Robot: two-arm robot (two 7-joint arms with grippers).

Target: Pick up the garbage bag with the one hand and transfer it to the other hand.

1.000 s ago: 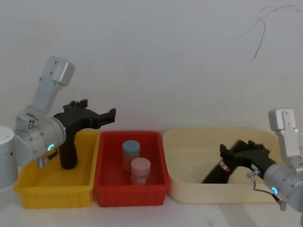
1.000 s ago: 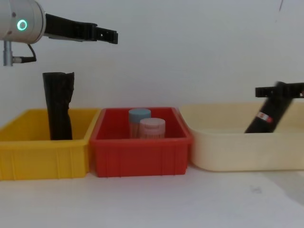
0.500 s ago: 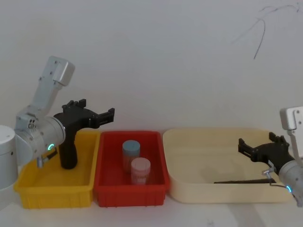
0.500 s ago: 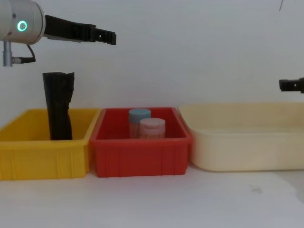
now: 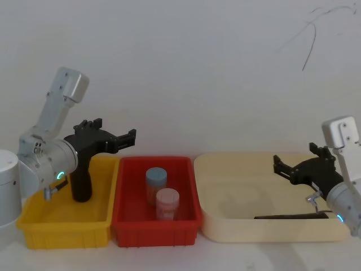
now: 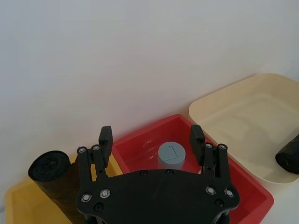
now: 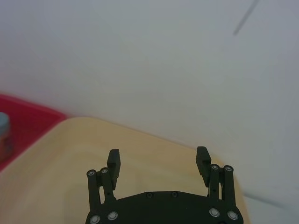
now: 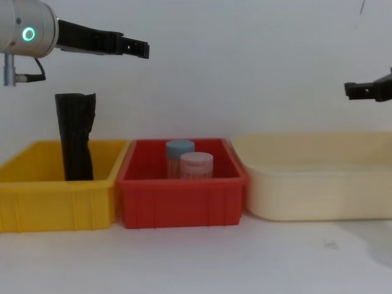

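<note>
Garbage bag (image 5: 287, 215) lying flat along the cream tub's (image 5: 254, 230) front right edge, right gripper (image 7: 158, 157) spread wide, empty, above it, left gripper (image 6: 151, 136) wide open above the red bin's (image 5: 155, 231) left edge.

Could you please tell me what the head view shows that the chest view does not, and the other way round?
Head view: looking down into the cream tub, it catches the garbage bag lying flat on its floor. Chest view: from the side, the ragged top of the black roll stands clear above the yellow bin. Both: the red bin holding a blue-topped jar and a pink-topped jar, plus the left pincer and right pincer, open, raised and empty.
</note>
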